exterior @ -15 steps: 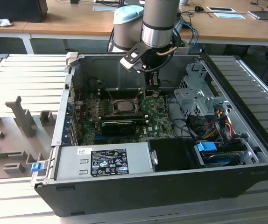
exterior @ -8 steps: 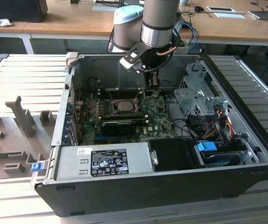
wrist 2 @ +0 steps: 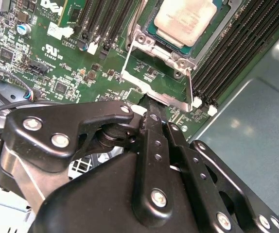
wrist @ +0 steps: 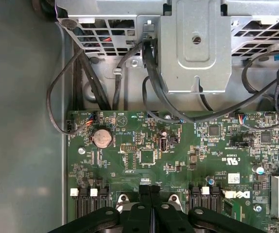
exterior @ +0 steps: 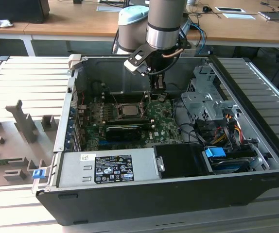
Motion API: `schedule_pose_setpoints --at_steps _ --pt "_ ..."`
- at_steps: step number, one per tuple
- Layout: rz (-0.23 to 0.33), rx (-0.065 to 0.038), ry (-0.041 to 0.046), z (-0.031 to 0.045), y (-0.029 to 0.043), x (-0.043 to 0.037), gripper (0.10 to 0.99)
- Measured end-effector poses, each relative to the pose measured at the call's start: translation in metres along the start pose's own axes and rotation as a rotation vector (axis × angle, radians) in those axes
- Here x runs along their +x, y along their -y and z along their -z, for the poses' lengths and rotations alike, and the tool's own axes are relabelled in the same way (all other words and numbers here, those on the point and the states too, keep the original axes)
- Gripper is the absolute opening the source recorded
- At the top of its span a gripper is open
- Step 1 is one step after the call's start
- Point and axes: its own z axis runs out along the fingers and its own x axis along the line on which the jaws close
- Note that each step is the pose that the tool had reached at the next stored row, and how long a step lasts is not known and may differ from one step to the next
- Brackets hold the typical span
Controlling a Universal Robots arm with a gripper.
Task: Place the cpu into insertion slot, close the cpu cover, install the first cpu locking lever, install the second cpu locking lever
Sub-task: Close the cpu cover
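Just beyond the clenched black gripper [wrist 2: 150, 105], the silvery square cpu [wrist 2: 184, 22] sits under its seemingly lowered metal cover [wrist 2: 146, 41]; 2 wire levers [wrist 2: 190, 85] look unlatched.

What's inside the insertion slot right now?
The cpu sits inside the insertion slot, silvery top facing up. The slot's floor beneath the chip is covered by it and cannot be seen.

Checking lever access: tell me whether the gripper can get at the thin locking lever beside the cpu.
Probably yes: in the second wrist view the gripper sits right beside the thin locking lever, with nothing standing between them.
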Motion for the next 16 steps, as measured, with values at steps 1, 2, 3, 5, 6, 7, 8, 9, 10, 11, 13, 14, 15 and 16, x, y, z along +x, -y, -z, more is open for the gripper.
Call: schedule_pose_setpoints --at_steps 1,2,3,5,6,7,8,9,10,11,13,14,15,16 --pt "0.0 0.0 0.0 0.0 0.0004 0.0 0.106" --pt "0.0 0.0 0.0 0.0 0.0007 0.0 0.106" --pt "0.0 0.0 0.0 0.0 0.0013 0.0 0.106" --pt "0.0 0.0 0.0 0.0001 0.0024 0.0 0.106" --pt "0.0 0.0 0.0 0.0001 0.0025 0.0 0.106" --pt "0.0 0.0 0.0 0.0001 0.0029 0.0 0.106" --pt "0.0 0.0 0.0 0.0001 0.0032 0.0 0.106" --pt "0.0 0.0 0.0 0.0001 0.0035 0.0 0.106" --pt "0.0 0.0 0.0 0.0001 0.0039 0.0 0.106" --pt "0.0 0.0 0.0 0.0001 0.0043 0.0 0.106" --pt "0.0 0.0 0.0 0.0001 0.0045 0.0 0.106" --pt "0.0 0.0 0.0 0.0001 0.0047 0.0 0.106" --pt "0.0 0.0 0.0 0.0001 0.0049 0.0 0.106" --pt "0.0 0.0 0.0 0.0001 0.0049 0.0 0.106"
